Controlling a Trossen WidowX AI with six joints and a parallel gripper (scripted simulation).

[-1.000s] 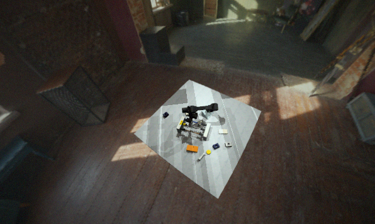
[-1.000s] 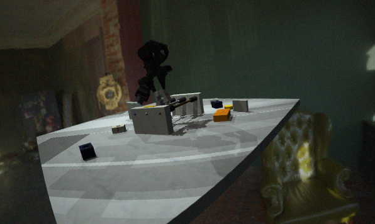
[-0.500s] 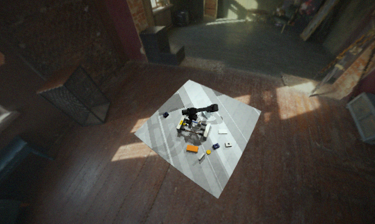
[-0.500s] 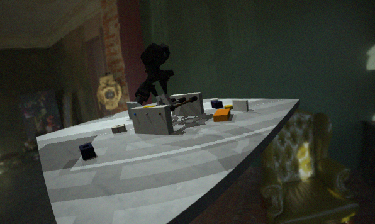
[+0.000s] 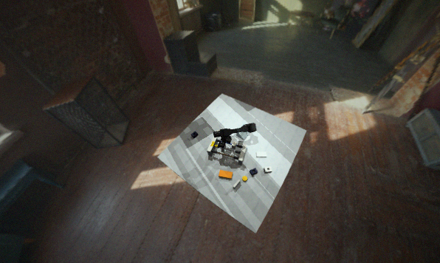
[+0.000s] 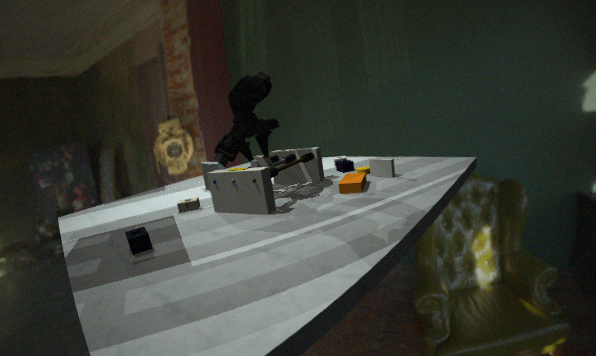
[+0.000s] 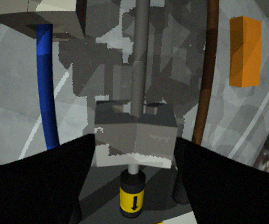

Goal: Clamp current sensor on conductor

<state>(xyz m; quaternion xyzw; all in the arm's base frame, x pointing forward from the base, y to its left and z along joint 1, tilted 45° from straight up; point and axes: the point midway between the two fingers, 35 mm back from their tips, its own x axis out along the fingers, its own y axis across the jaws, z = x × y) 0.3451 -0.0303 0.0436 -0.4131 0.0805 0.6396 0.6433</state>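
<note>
My gripper (image 6: 258,156) (image 7: 134,141) is shut on the grey sensor (image 7: 135,137), one finger at each side. The middle, light grey conductor (image 7: 140,45) runs into the sensor's far side and comes out at its near side. Beyond it is a black sleeve with a yellow band (image 7: 132,200) whose arrow points down in the wrist view. The LOAD lettering is not readable, and the sensor's own arrow is not visible. Whether the sensor's jaws are latched cannot be told. The conductors run between two grey end blocks (image 6: 242,192) (image 6: 316,170).
A blue conductor (image 7: 45,85) with a beige block (image 7: 35,12) on it lies left, a brown conductor (image 7: 210,65) right. An orange block (image 5: 225,174) (image 6: 353,183) (image 7: 245,50), dark blocks (image 5: 194,134) (image 5: 253,171), a yellow disc (image 5: 244,179) and pale pieces stand on the table.
</note>
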